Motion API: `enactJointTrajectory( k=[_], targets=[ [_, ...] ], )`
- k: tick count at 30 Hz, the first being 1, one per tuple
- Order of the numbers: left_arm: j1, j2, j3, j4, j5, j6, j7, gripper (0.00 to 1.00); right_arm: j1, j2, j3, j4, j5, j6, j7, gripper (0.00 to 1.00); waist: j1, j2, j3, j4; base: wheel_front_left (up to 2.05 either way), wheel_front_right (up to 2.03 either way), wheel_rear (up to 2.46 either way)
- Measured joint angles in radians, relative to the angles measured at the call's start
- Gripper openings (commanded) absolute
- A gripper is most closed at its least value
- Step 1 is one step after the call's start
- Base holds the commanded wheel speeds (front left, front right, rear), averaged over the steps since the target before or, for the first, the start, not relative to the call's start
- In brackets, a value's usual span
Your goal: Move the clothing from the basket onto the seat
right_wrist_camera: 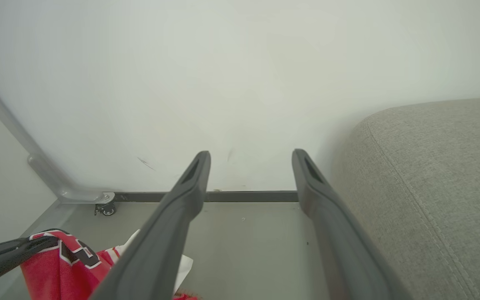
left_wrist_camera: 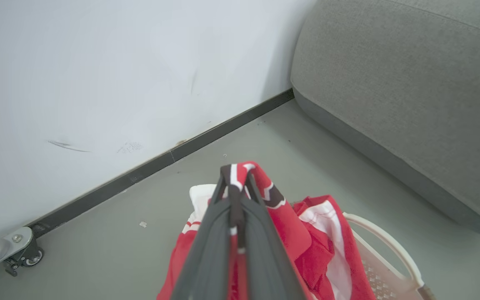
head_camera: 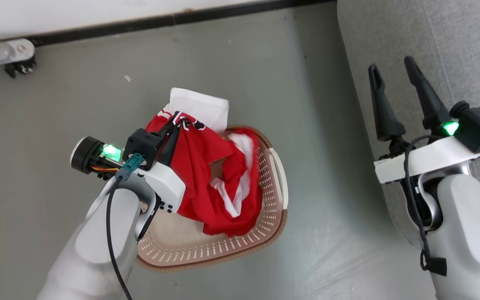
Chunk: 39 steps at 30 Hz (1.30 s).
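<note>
The red clothing [head_camera: 206,175] with white stripes hangs bunched above the cream basket [head_camera: 265,229], its lower folds still inside. My left gripper [head_camera: 176,117] is shut on the garment's top edge near the black-and-white lettering; in the left wrist view the fingertips [left_wrist_camera: 236,175] pinch the red and white trim. A piece of white fabric [head_camera: 200,108] sticks out behind the bundle. My right gripper [head_camera: 391,64] stands open with nothing in it, over the rounded edge of the grey seat [head_camera: 444,37]. Through its own camera, that gripper [right_wrist_camera: 250,156] points at the wall, with the seat [right_wrist_camera: 431,187] to its right.
The basket sits on a grey floor [head_camera: 77,125] between the wall and the seat. A dark baseboard [head_camera: 148,23] runs along the wall. A metal leg with a small caster [head_camera: 19,56] stands at the far left by the wall.
</note>
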Motion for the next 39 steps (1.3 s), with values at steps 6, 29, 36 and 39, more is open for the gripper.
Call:
enactJointTrajectory(
  k=[6,29,36,39],
  targets=[
    [0.001,-0.003,0.012,-0.025,-0.033,-0.010,0.000,0.00,0.031,0.000,0.011,0.016,-0.014,0.000,0.000,1.00,0.0000,0.0000,-0.064,0.017,0.00,0.00,0.00],
    [0.091,-0.009,0.024,-0.075,-0.128,-0.030,0.046,0.00,0.191,0.000,0.056,0.087,-0.025,0.000,0.000,1.00,0.0000,0.0000,-0.324,0.066,0.00,0.00,0.00],
    [0.118,-0.009,0.025,-0.102,-0.139,-0.030,0.082,0.00,0.244,0.000,0.068,0.110,-0.026,0.000,0.000,1.00,0.0000,0.0000,-0.402,0.084,0.00,0.00,0.00],
    [0.127,-0.009,0.017,-0.111,-0.147,-0.031,0.099,0.00,0.259,0.000,0.080,0.117,-0.032,0.000,0.000,1.00,0.0000,0.0000,-0.427,0.091,0.00,0.00,0.00]
  ],
)
